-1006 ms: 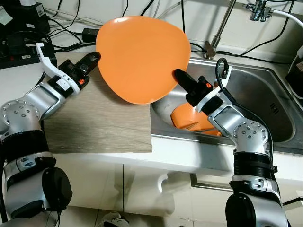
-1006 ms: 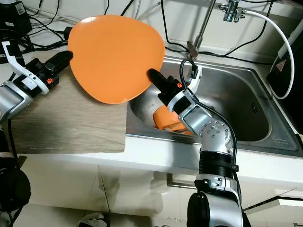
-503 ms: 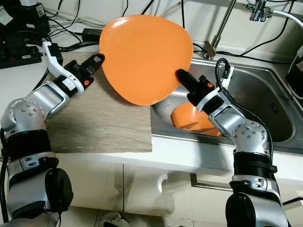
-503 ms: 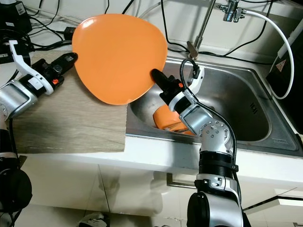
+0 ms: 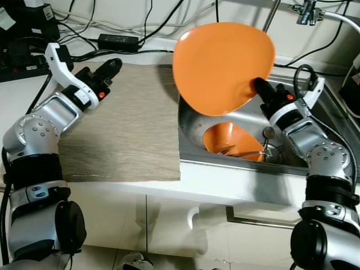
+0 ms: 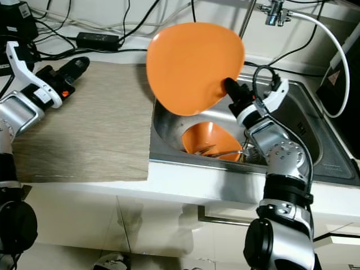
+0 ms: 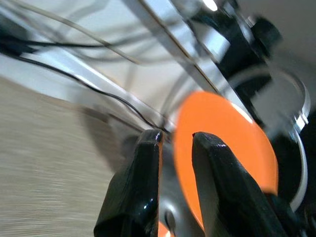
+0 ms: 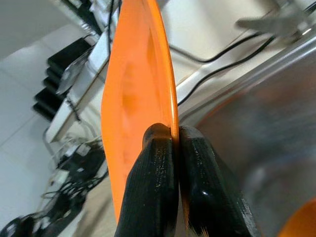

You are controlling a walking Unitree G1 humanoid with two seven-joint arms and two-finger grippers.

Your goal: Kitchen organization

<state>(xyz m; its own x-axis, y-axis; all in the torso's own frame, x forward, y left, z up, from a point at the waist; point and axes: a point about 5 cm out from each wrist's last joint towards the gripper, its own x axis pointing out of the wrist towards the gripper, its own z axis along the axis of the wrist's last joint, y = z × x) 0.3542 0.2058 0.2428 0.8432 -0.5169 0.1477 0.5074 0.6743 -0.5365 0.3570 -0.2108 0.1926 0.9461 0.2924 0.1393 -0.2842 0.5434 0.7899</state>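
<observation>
Right wrist view: right claw pinching plate

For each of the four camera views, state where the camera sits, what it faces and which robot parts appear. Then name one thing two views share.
Left eye: head, looking down at the counter; both arms.
Right eye: same, shifted; sink, bowl.
Left wrist: along the left gripper, toward the sink.
Right wrist: along the right gripper, shut on the plate's rim.
Shared: the orange plate is in all four.
</observation>
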